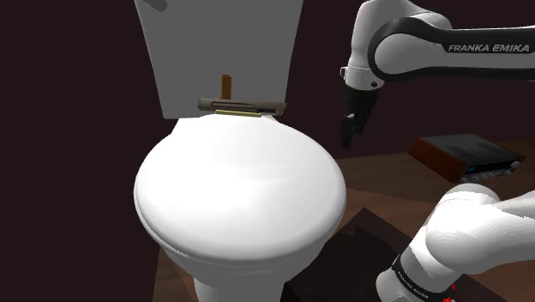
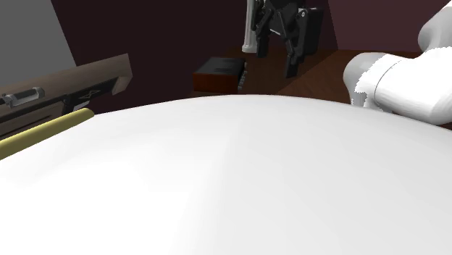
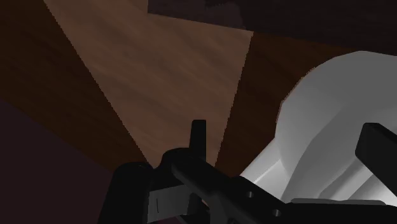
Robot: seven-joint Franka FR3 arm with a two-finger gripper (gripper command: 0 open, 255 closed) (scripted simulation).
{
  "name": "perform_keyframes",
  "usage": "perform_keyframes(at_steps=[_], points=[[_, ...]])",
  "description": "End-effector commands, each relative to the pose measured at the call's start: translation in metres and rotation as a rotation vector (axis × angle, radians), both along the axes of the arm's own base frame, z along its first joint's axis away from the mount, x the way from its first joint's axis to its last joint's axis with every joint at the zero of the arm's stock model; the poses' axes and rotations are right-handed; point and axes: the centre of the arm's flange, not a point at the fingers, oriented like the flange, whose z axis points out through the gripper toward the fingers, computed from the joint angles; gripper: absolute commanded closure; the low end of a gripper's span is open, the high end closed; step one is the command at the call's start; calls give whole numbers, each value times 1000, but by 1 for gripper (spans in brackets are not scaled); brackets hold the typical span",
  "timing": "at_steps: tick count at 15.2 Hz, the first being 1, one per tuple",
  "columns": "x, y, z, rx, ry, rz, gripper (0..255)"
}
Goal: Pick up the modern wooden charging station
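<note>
I am holding my empty jaws spread, guessing the charging station (image 1: pixel 243 105) is light and stiff, best pinched across its flat base.

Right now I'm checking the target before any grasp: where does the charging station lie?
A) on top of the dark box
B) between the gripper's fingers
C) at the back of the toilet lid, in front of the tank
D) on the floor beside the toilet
C: the charging station lies across the back of the white toilet lid, in front of the tank, while the gripper hangs apart from it, toward the shoulder view's right.
</note>
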Motion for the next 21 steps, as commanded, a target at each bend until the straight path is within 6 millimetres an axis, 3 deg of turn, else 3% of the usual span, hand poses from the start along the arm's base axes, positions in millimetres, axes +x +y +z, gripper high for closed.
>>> perform_keyframes(at_steps=[1, 11, 21], points=[[0, 0, 0, 0, 0, 0, 0], [109, 57, 25, -177, -46, 226, 0], [200, 141, 42, -355, -92, 453, 0]])
